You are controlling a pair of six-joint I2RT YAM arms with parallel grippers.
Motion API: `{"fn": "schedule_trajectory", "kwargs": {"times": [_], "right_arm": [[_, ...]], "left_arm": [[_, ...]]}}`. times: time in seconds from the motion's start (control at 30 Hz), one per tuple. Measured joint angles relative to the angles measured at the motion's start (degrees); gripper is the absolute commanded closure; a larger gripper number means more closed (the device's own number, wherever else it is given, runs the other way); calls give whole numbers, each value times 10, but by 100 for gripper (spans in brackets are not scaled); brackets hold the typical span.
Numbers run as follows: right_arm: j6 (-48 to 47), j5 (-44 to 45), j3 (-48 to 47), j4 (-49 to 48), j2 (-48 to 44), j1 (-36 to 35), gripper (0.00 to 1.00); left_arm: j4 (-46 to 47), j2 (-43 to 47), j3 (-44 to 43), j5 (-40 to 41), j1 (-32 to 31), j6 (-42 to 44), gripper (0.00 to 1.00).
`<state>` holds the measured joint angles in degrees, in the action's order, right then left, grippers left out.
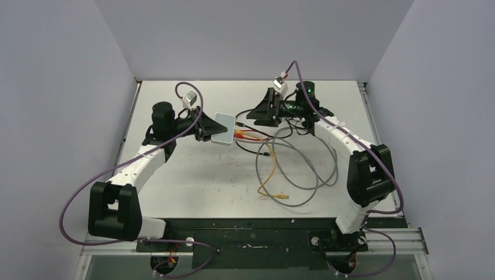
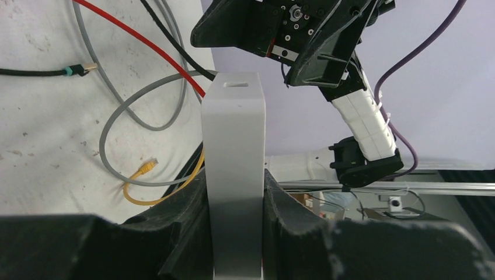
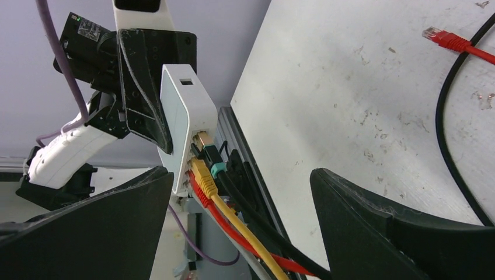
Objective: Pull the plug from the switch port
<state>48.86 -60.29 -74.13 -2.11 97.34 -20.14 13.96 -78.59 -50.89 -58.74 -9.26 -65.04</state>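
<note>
The switch (image 1: 225,127) is a flat pale white box held up off the table, tilted. My left gripper (image 1: 205,125) is shut on it; in the left wrist view the box (image 2: 233,116) stands edge-on between the black fingers of that gripper (image 2: 233,178). In the right wrist view the switch (image 3: 178,108) shows its port edge with a yellow plug (image 3: 201,174), a red plug (image 3: 195,188) and a black plug with a teal boot (image 3: 215,167) seated in it. My right gripper (image 3: 240,175) is open, its fingers on either side of these cables and not touching them; it also shows in the top view (image 1: 252,116).
Grey, black, yellow and red cables (image 1: 292,169) loop over the table right of centre. A loose yellow plug (image 1: 283,196) lies near the front. A loose red plug (image 3: 438,36) and a loose black-teal plug (image 2: 76,70) lie on the table. Walls enclose three sides.
</note>
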Motion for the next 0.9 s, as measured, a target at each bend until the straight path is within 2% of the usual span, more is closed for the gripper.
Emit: {"fn": "schedule_trajectory", "kwargs": {"times": [0.2,0.43,0.63,0.83,0.9], "right_arm": [[29,-21,-9,-13,33,-18,7],[74,-34,-16,-28,47,-37,3],[122,-47,-16,-64,47,-47,12],[169,-54,-16,-109,47,-50,27],[185,-58,-16,-130,50,-51,35]], "left_arm": [[12,-3,18,1,0,-64,100],[9,-3,20,5,0,-79,100],[8,-3,21,5,0,-78,100],[8,-3,21,5,0,-78,100],[8,-3,21,5,0,-78,100]]}}
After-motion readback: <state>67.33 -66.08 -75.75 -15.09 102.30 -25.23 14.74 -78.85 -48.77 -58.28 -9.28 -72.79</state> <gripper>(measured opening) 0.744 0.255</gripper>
